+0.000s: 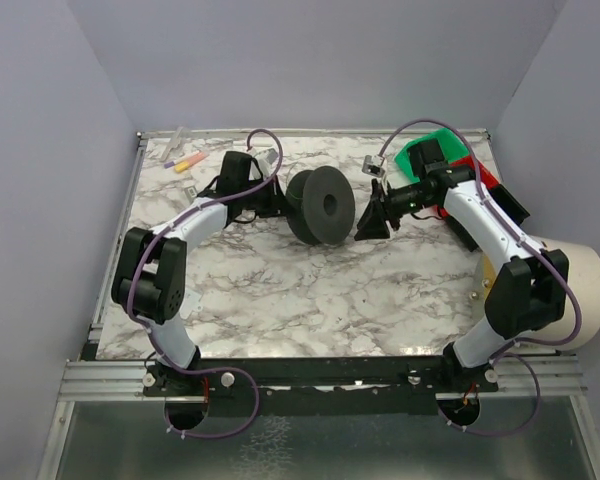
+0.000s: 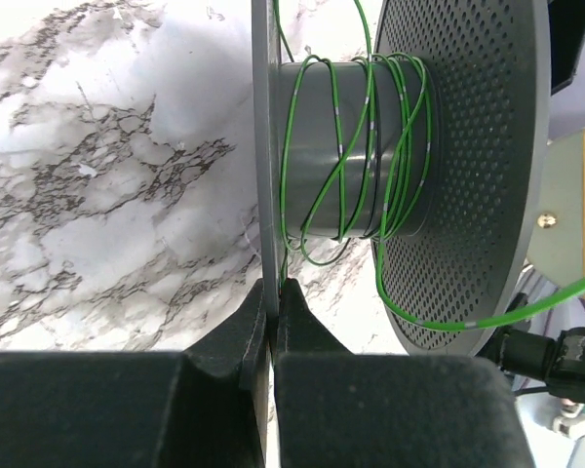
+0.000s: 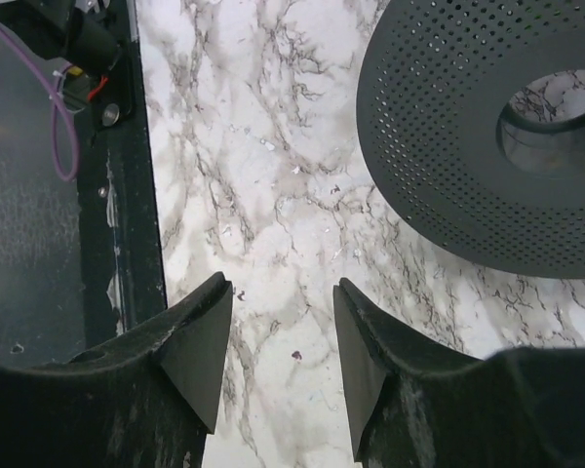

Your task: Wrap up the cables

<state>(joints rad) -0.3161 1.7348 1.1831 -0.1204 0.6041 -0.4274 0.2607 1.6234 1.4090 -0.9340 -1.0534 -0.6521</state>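
A black spool (image 1: 320, 205) stands on edge in the middle of the marble table (image 1: 280, 290). A thin green cable with pale bands (image 2: 351, 146) is wound loosely round its grey hub, and one strand trails off to the right (image 2: 526, 314). No whitish-grey wires show. My left gripper (image 1: 280, 200) is shut on the spool's thin left flange (image 2: 261, 146), with the jaws pinching its rim (image 2: 273, 292). My right gripper (image 1: 367, 225) is open and empty (image 3: 281, 292) over bare marble, just beside the perforated right flange (image 3: 448, 127).
Green (image 1: 430, 150) and red (image 1: 480, 172) trays sit at the back right. Orange and pink markers (image 1: 185, 161) lie at the back left. A small grey object (image 1: 372, 166) lies near the markers. A pale round object (image 1: 580, 290) is off the right edge.
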